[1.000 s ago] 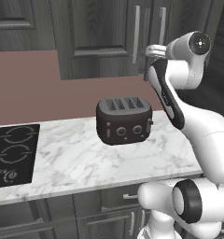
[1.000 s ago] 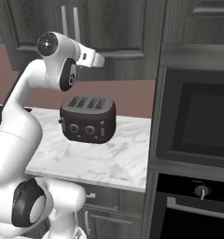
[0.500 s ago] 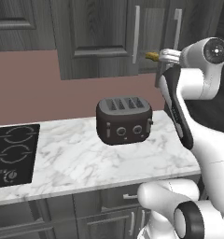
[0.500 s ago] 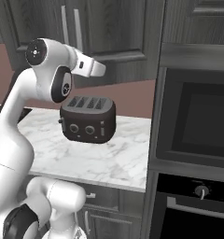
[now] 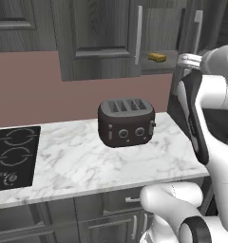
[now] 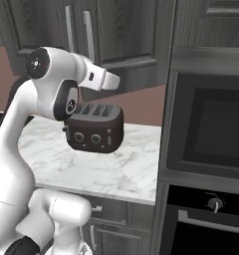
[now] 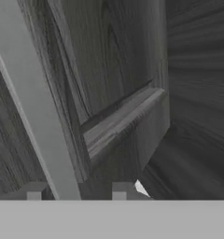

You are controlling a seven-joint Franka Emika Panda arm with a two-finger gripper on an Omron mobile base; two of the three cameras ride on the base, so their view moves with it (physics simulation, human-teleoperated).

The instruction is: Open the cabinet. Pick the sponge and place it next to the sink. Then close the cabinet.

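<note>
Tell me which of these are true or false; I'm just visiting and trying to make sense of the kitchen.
1. A toaster stands on the marble counter. True.
2. The sponge lies on the counter beside the toaster. False: it lies on a shelf inside the cabinet, whose right door stands open.
3. The gripper has the door's silver handle between its fingertips. True.
4. The toaster is white. False: it is dark, with four slots on top.
5. An oven is built into the tall unit to the right of the counter. True.
</note>
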